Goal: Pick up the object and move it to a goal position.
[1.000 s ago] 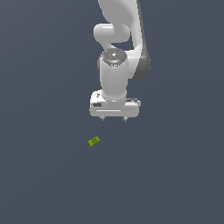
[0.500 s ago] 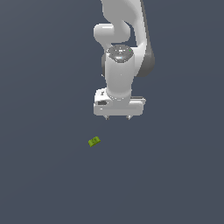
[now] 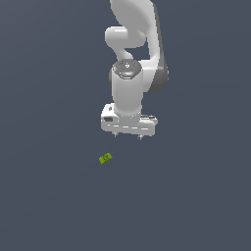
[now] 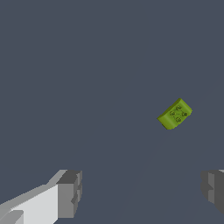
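Flat, plain dark grey-blue worktop (image 3: pixel 54 206), filling both views, no edges or walls visible. Open room on every side of the arm. Jaws spread wide, released, holding nothing, pointing down from the white gripper (image 3: pixel 127 136). Lime-green object (image 3: pixel 105 158) lying on the worktop, tilted, apart from the jaws, below them and toward the exterior view's left.

From the exterior view I get the block (image 3: pixel 105 158) too small to read its markings. The arm (image 3: pixel 135 44) runs off the top edge. In the wrist view both fingers (image 4: pixel 69 194) are cut by the frame.
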You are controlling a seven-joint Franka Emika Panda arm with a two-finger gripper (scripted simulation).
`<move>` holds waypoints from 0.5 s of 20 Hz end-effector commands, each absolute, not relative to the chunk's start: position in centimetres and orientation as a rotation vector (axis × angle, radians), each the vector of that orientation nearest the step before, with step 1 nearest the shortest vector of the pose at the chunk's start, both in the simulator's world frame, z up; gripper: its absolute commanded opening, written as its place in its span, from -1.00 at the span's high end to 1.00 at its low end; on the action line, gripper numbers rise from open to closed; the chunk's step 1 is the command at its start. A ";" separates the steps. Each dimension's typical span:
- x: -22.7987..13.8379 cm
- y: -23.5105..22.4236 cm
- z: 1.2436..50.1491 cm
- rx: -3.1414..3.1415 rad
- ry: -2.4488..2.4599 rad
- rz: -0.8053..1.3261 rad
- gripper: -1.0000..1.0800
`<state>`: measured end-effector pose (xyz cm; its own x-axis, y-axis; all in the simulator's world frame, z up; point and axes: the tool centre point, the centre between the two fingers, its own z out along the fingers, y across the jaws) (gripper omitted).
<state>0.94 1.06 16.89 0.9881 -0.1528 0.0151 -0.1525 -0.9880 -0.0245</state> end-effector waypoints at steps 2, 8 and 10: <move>1.4 0.0 15.7 -3.092 0.380 -0.019 -0.92; 2.4 -2.7 13.1 -3.034 0.701 -0.006 -0.92; 2.7 -3.6 12.1 -3.007 0.814 -0.002 -0.92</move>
